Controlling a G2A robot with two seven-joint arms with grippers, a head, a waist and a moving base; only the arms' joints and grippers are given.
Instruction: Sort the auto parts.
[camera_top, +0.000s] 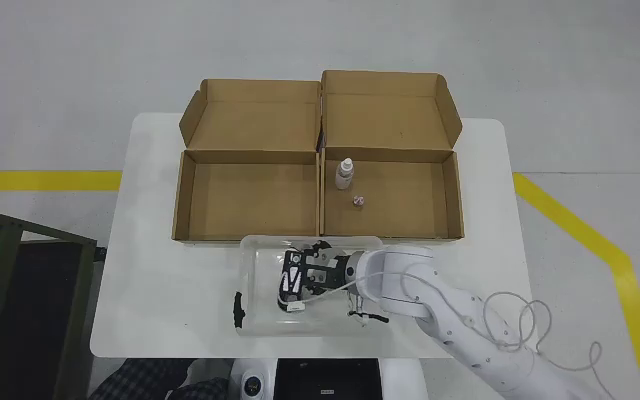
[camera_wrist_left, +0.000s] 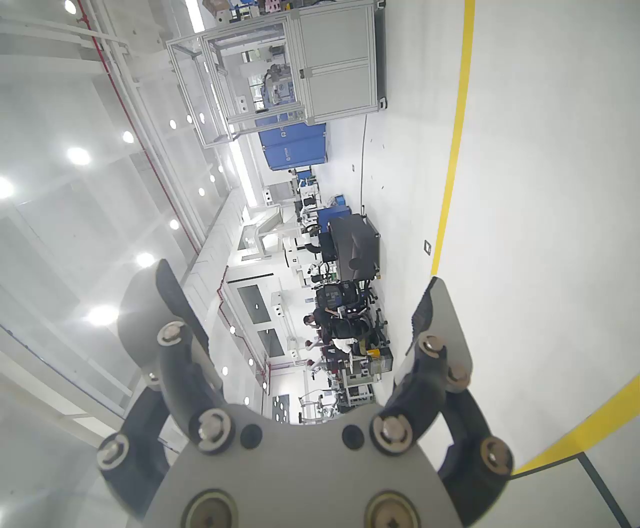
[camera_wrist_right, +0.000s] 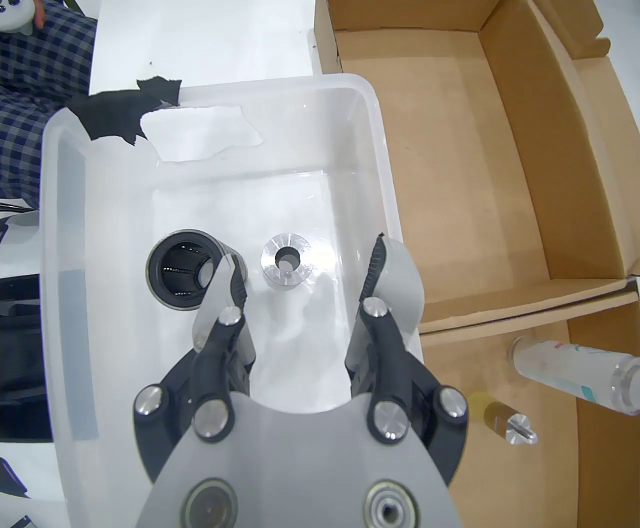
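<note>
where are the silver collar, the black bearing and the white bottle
silver collar (camera_wrist_right: 270, 252): right wrist view, on its flat top face beside the hole.
black bearing (camera_wrist_right: 154, 274): right wrist view, on its front ring.
white bottle (camera_wrist_right: 565, 372): right wrist view, on its body.

White right arm carries a looped cable; left gripper and right gripper have grey plates, black links, silver screws

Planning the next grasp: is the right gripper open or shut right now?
Open. The right gripper has its fingers well apart, nothing held, above the silver bushing in the clear bin.
</note>
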